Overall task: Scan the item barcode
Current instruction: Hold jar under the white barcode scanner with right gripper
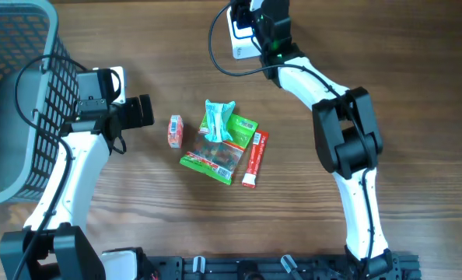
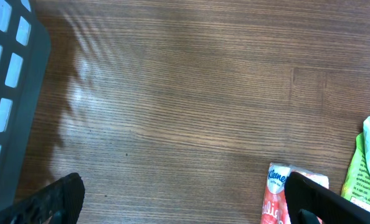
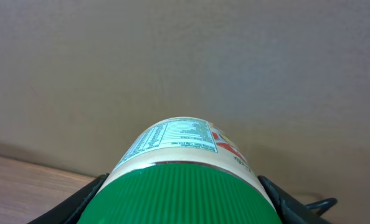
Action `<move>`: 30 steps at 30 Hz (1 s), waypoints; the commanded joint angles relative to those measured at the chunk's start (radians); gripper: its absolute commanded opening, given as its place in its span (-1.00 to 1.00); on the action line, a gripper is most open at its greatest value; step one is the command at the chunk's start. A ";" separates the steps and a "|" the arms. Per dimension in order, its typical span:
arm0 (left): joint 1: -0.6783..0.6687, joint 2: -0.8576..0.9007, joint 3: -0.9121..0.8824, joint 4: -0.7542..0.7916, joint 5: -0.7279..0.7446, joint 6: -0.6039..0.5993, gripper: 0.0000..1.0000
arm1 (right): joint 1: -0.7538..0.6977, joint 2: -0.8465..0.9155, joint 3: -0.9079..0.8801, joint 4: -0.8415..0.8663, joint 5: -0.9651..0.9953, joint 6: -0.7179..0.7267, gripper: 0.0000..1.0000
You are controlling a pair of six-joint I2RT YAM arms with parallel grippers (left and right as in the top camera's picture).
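Observation:
My right gripper is shut on a jar with a ribbed green lid and a cream label, one finger on each side of the lid. The jar's printed nutrition panel faces up, towards a plain beige wall. From overhead this gripper is at the table's far edge, next to a white object. I see no barcode. My left gripper is open low over bare wood, and its right finger overlaps a pink Kleenex pack. Overhead, the left gripper is just left of that pack.
A grey mesh basket fills the far left. In the table's middle lie a green snack packet, a teal packet on top of it, and a red stick pack. My right arm's black cable loops near the white object.

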 commanded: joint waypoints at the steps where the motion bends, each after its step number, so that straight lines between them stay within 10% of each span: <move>1: 0.005 -0.014 0.016 0.003 -0.006 0.005 1.00 | -0.004 0.025 0.014 0.026 0.008 0.018 -0.26; 9: 0.005 -0.014 0.016 0.003 -0.006 0.005 1.00 | -0.007 0.006 0.014 0.156 -0.058 0.019 -0.46; 14: 0.005 -0.014 0.016 0.003 -0.006 0.005 1.00 | -0.007 -0.132 0.014 -0.048 -0.059 0.011 -0.47; 23: 0.005 -0.014 0.016 0.003 -0.006 0.005 1.00 | -0.087 -0.568 0.014 -0.935 -0.059 0.011 -0.46; 30: 0.005 -0.014 0.016 0.003 -0.006 0.005 1.00 | -0.236 -0.484 -0.051 -1.568 0.029 0.010 -0.45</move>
